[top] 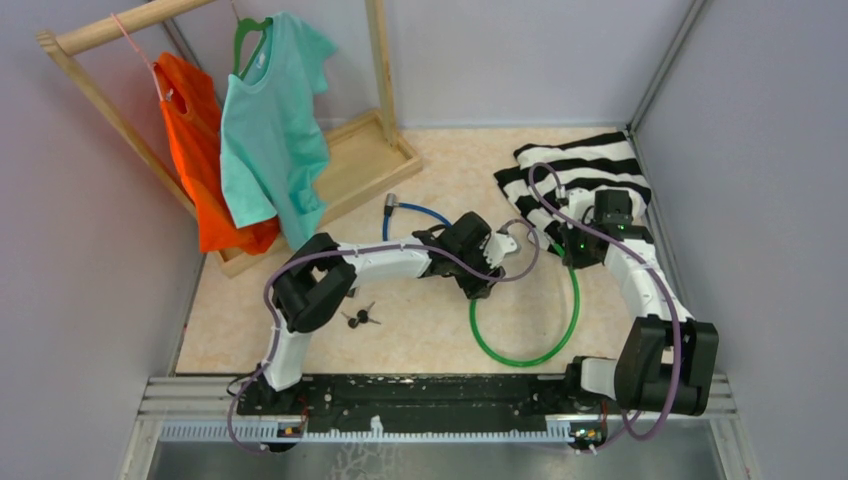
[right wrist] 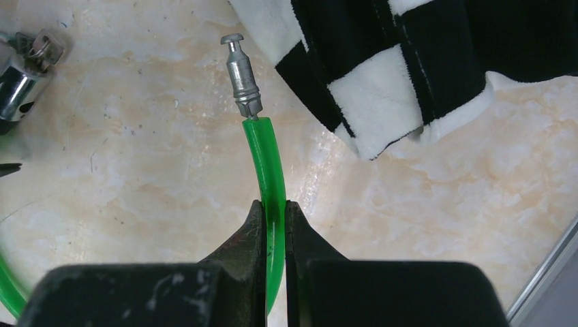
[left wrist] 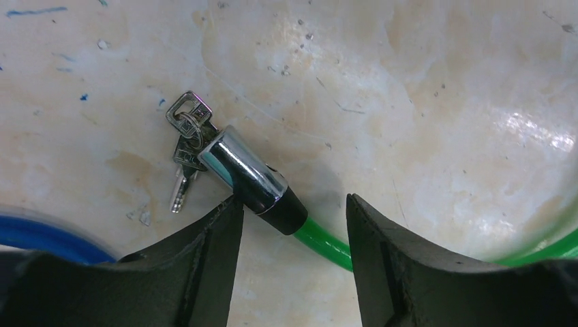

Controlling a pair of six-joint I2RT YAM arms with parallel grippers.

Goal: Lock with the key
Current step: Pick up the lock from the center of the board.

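Observation:
A green cable lock [top: 530, 345] lies looped on the table. Its chrome lock barrel [left wrist: 245, 170] has a key on a ring with spare keys [left wrist: 187, 136] at its end. My left gripper [left wrist: 293, 201] is open, its fingers standing either side of the barrel's black collar and green cable [left wrist: 324, 238], not gripping. My right gripper [right wrist: 274, 208] is shut on the green cable [right wrist: 262, 157] a short way behind its metal pin end [right wrist: 244, 78]. The pin is free in the open, apart from the barrel [right wrist: 17, 82] at the left edge of the right wrist view.
A second set of keys [top: 360, 318] lies near the left arm. A blue cable [top: 415, 212] lies behind the left gripper. A black-and-white striped cloth [top: 590, 175] lies at the back right, beside the pin. A wooden rack [top: 370, 150] with orange and teal shirts stands back left.

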